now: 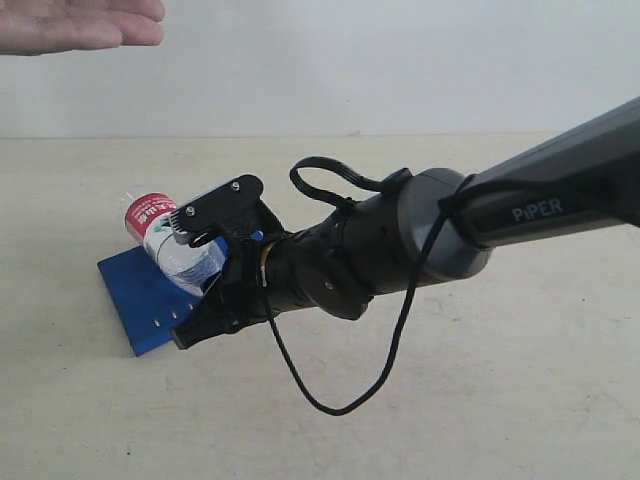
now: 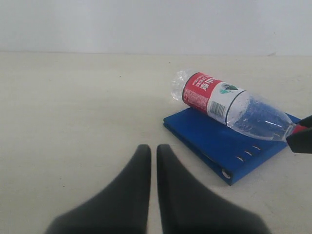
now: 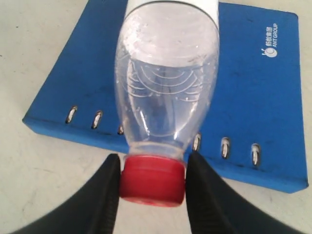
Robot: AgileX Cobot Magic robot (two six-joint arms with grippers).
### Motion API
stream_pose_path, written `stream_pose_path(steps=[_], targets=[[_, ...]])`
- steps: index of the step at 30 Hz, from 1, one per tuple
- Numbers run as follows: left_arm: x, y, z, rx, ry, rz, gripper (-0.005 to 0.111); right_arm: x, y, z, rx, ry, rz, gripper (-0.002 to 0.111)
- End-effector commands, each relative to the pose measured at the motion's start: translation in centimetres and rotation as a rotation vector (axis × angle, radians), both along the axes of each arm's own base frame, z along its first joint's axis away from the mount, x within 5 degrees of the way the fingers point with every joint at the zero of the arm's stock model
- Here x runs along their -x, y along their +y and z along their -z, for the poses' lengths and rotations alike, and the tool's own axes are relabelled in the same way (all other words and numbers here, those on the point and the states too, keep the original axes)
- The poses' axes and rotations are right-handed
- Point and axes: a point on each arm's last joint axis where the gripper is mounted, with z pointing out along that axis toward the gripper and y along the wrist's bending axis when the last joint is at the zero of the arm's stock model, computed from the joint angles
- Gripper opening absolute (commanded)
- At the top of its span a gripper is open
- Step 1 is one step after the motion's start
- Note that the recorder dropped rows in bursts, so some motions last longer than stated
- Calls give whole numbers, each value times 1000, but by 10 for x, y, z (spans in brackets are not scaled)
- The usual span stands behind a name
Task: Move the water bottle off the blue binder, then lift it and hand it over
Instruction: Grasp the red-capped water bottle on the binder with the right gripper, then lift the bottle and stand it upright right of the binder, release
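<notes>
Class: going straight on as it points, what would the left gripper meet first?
For the left gripper the way looks free over bare table; the blue binder lies just aside, though depth is unclear.

A pale beige worktop (image 1: 480,400) with a matte, faintly speckled surface fills the lower part of the exterior view and runs back to a straight edge. Behind it stands a plain off-white wall (image 1: 400,60), smooth and even in tone. The light is soft and diffuse, leaving only faint, blurred shadows on the worktop
</notes>
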Motion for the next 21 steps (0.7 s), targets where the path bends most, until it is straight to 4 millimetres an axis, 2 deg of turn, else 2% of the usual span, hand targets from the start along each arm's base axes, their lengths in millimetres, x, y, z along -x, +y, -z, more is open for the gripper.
stream_pose_path(steps=[1, 5, 13, 18, 21], targets=[[0, 0, -1, 5, -6, 0, 4, -10, -10, -11, -11, -8, 37, 0], [0, 0, -1, 5, -6, 0, 4, -31, -37, -23, -23, 23, 151, 0], [0, 0, -1, 5, -6, 0, 4, -71, -114, -55, 12, 36, 359, 0], [0, 0, -1, 5, -6, 0, 4, -75, -145, -83, 32, 8, 410, 0], [0, 0, -1, 5, -6, 0, 4, -70, -154, -105, 33, -40, 405, 0]])
